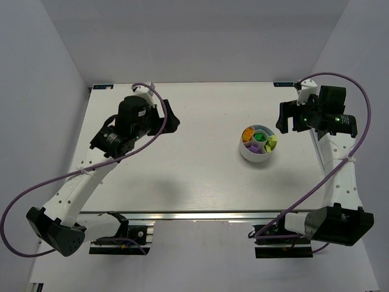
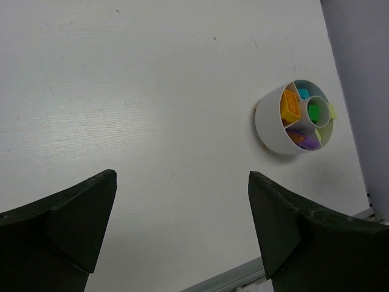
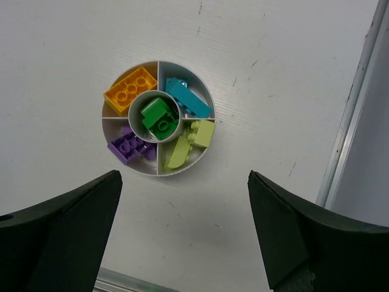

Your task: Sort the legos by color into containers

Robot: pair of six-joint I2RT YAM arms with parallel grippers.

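Observation:
The small round white bowl [image 1: 251,157] stands on the table's right half and also shows in the left wrist view [image 2: 270,125] and the right wrist view [image 3: 158,76]. In its compartments lie an orange lego [image 3: 129,89], a cyan lego [image 3: 188,98], lime-yellow legos [image 3: 197,135] and a purple lego [image 3: 129,147]. Green legos [image 3: 158,115] sit in the centre cup. My left gripper [image 1: 172,117] [image 2: 181,174] is open and empty, well left of the bowl. My right gripper [image 1: 284,117] [image 3: 183,173] is open and empty, just right of the bowl and above the table.
The white table ends in a metal rail at the near edge [image 1: 200,216]. Its right edge [image 3: 349,134] runs close to the bowl. White walls enclose the left, back and right sides. No loose bricks show on the tabletop.

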